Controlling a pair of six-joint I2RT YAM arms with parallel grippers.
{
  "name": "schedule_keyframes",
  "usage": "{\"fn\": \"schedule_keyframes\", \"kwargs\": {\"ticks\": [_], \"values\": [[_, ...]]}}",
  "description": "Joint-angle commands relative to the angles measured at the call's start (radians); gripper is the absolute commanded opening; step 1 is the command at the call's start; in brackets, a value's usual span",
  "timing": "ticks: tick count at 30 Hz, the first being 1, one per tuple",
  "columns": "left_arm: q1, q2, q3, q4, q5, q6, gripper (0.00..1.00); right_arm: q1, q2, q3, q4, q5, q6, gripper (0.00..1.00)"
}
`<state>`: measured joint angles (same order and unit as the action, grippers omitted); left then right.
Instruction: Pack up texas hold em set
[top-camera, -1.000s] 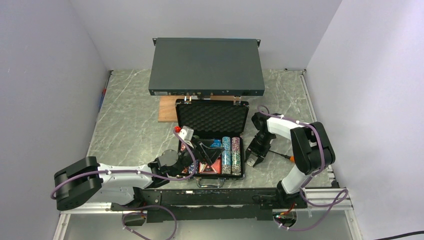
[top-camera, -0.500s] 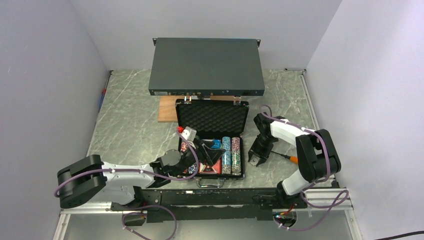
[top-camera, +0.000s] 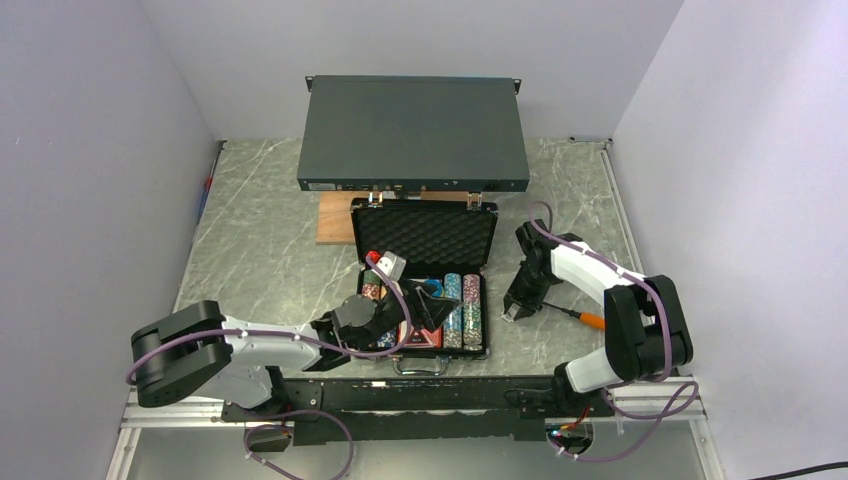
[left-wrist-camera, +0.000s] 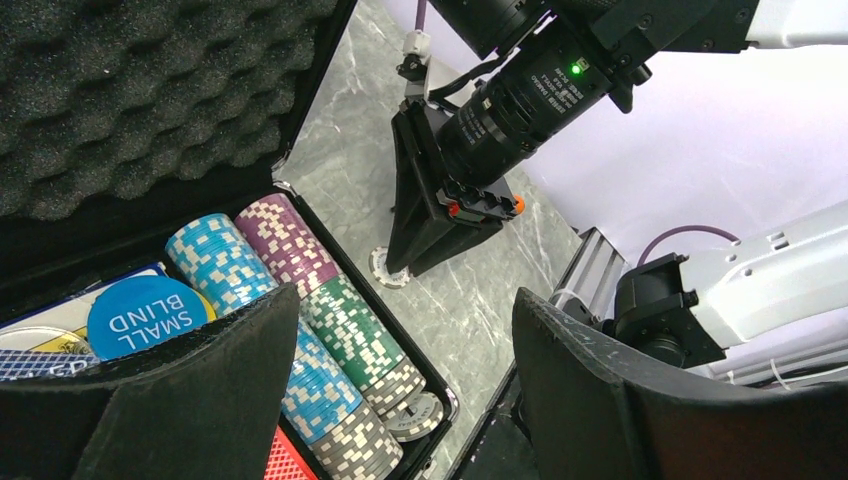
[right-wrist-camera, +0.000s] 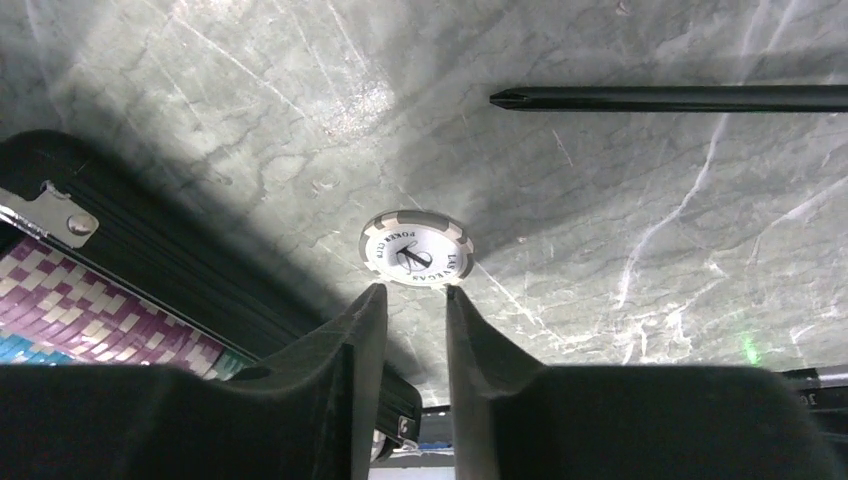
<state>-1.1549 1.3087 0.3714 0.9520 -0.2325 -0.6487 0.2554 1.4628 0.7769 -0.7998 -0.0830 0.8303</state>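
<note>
The texas hold em set is a black briefcase (top-camera: 425, 240) lying open mid-table, foam lid up. Rows of coloured chips (left-wrist-camera: 335, 335) fill its right side, with a blue "small blind" disc (left-wrist-camera: 140, 315) to their left. My left gripper (left-wrist-camera: 405, 300) hovers open over the chip rows and holds nothing. A loose grey-and-white poker chip (right-wrist-camera: 416, 248) lies flat on the table just right of the case. My right gripper (right-wrist-camera: 412, 290) is low over the table, its tips at the chip's near edge. Its jaws stand narrowly apart with nothing between them.
An orange-handled screwdriver (top-camera: 580, 316) lies on the table right of my right gripper, its shaft (right-wrist-camera: 680, 97) just beyond the loose chip. A large dark grey rack box (top-camera: 413, 133) sits at the back, with a wooden board (top-camera: 333, 220) in front of it.
My right gripper's jaws have narrowed and it has shifted slightly back along the table. The left arm has moved right and its gripper further over the case.
</note>
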Motion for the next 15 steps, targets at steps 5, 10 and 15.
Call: {"fn": "schedule_keyframes", "kwargs": {"ticks": [5, 10, 15], "values": [[0.002, -0.003, 0.039, 0.017, 0.015, -0.008, 0.80, -0.008, -0.008, 0.027, 0.044, 0.003, -0.137, 0.59], [0.003, -0.019, 0.024, 0.018, 0.007, -0.005, 0.80, -0.007, -0.040, -0.013, 0.096, -0.008, -0.133, 0.63], [0.003, -0.034, 0.020, 0.016, 0.006, 0.006, 0.80, 0.001, -0.001, -0.011, 0.105, 0.007, -0.124, 0.63]]}}
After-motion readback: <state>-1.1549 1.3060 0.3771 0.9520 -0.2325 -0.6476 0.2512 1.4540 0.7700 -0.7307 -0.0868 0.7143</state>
